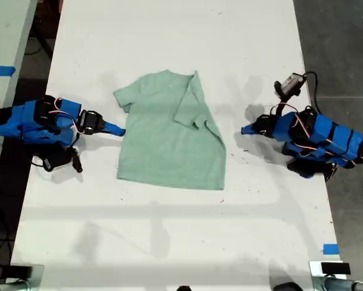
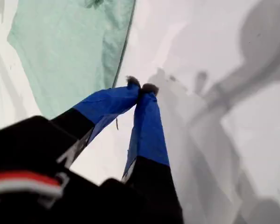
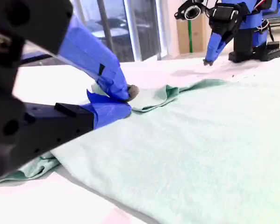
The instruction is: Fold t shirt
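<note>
At the middle of the desk (image 1: 169, 36) the t shirt (image 1: 163, 142) lies flat. Its side on the exterior view's right is already turned in over the body, and the sleeve (image 1: 125, 100) on the exterior view's left is still spread out. Your second end effector (image 1: 120, 130) sits at the shirt's edge just below that sleeve. Its wrist view shows the jaws closed with no cloth between them, so this side is not yet held for folding across. Before you lift, get a pinch that holds only the top edge and not a bunched wad. Then raise it just enough to clear the body and carry it straight across toward the folded side, keeping the hem line parallel so the fold lands square. Lay it down before letting go, because releasing high will likely let the cloth curl back. Your first end effector (image 1: 244, 129) rests over bare desk near the opposite side, apart from the shirt, with its tips pressed together and holding nothing. You could use it to pin the far edge if the shirt starts to drag.
</note>
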{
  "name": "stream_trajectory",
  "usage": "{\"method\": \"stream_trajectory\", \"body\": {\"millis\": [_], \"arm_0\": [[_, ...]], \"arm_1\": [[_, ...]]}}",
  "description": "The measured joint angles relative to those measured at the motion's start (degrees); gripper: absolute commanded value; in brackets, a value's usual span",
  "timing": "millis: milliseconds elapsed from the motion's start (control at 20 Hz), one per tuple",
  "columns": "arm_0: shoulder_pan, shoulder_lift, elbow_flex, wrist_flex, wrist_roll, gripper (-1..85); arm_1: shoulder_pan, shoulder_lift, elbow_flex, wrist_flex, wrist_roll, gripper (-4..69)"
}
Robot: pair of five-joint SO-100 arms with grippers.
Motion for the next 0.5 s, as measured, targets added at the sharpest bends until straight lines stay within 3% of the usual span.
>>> {"method": "stream_trajectory", "body": {"millis": [250,500], "arm_0": [[-5.3,0.0,-2.4,6.1,-7.4,-0.1],[-17.7,0.2,-6.2,7.8,-0.4,-0.1]], "arm_1": [[0.0,0.0,0.0,0.0,0.9,2.0],[0.4,0.1,0.0,0.0,1.0,2.0]]}}
